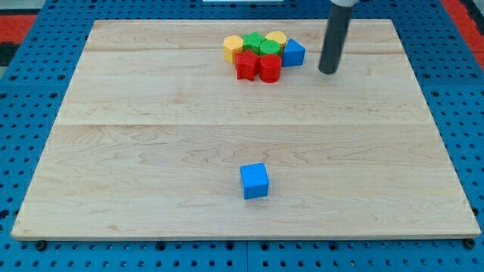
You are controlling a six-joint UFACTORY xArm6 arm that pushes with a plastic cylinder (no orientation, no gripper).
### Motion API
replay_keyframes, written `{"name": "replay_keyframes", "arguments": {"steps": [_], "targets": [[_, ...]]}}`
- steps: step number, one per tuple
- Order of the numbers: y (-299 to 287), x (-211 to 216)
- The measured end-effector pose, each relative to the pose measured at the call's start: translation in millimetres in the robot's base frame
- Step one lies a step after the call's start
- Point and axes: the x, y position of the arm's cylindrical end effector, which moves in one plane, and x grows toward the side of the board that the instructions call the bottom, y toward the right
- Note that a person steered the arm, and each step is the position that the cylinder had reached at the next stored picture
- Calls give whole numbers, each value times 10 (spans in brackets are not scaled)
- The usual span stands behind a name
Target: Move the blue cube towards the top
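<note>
Surface (151, 113): pale wooden board on a blue pegboard; its edges lie a touch inside the view's borders.
Blue cube (255, 181): alone near the view's bottom, slightly left of centre, well apart from everything else. No long axis; it sits turned a little, one face toward the view's bottom.
Cluster: at the view's top, packed touching: yellow block (233, 47), green blocks (261, 44), red blocks (257, 66), a second yellow block (276, 38) half hidden behind the green, blue triangular block (293, 52) on the right.
My tip (328, 71): just right of the cluster, apart from the blue triangular block; the rod's upper part is cut off.
Fingers: none, only a bare rod.
</note>
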Motion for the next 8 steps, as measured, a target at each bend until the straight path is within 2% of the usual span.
{"name": "replay_keyframes", "arguments": {"steps": [3, 5, 6, 8], "targets": [[33, 1529], [-867, 2405], [-1373, 2301], [-1143, 1359]]}}
